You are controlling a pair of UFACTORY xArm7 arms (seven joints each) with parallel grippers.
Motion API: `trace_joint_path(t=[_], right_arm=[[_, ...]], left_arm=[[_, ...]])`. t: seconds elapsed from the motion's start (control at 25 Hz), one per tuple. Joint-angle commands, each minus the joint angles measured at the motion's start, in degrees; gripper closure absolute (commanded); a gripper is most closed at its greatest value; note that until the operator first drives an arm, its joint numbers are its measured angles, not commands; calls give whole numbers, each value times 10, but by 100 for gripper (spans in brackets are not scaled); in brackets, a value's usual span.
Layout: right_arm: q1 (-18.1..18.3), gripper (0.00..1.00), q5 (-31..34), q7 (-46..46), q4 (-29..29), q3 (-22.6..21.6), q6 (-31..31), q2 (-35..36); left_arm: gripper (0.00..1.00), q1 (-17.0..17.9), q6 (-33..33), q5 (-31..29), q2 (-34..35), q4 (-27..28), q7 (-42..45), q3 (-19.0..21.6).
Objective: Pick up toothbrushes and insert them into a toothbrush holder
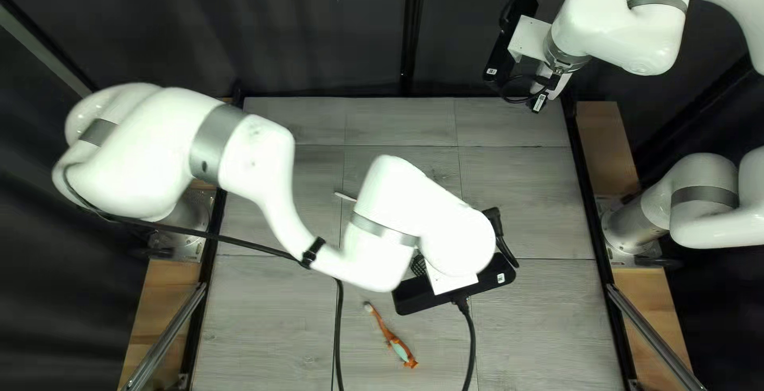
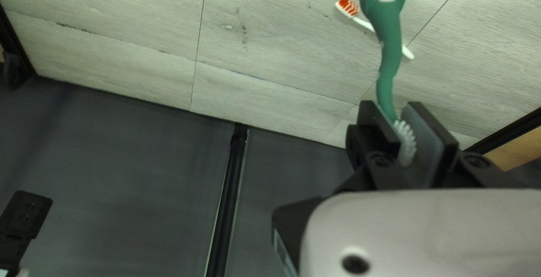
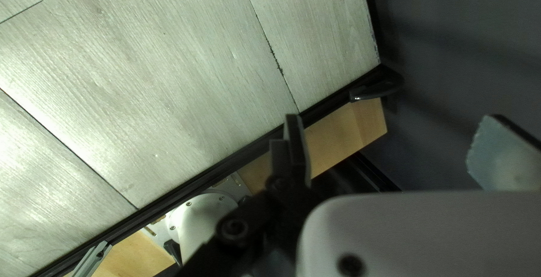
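Green toothbrush (image 2: 390, 34) was gripped by bristled end in left claw (image 1: 414, 291); right claw (image 1: 541, 98) stood wide open. Orange toothbrush (image 1: 382, 327) lay on bench (image 1: 270, 319), white toothbrush (image 1: 344, 197) farther back.

1 green toothbrush (image 2: 390, 40) with a pale handle patch is held by its white-bristled head, raised above 1 white toothbrush (image 2: 347, 7), which lies on the table, red-and-white bristles up, partly hidden. 1 orange toothbrush (image 1: 384, 328) is laid slantwise nearer the table's near edge, handle end nearest.
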State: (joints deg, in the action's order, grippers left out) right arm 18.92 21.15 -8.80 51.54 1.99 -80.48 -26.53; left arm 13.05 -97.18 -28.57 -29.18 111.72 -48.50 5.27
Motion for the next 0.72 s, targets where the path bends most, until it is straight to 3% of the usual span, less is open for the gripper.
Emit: trace_joint_path(t=[0.04,0.24,0.48,0.72], right_arm=[[0,0,0,0,0,0,0,0],[0,0,0,0,0,0,0,0],[0,0,0,0,0,0,0,0],[0,0,0,0,0,0,0,0]], left_arm=[[100,7,-4,-4,-19,22,-3,1],[100,6,-11,8,-65,76,-25,6],[100,-1,-7,14,-76,83,-34,8],[100,-5,13,15,-65,53,-32,10]])
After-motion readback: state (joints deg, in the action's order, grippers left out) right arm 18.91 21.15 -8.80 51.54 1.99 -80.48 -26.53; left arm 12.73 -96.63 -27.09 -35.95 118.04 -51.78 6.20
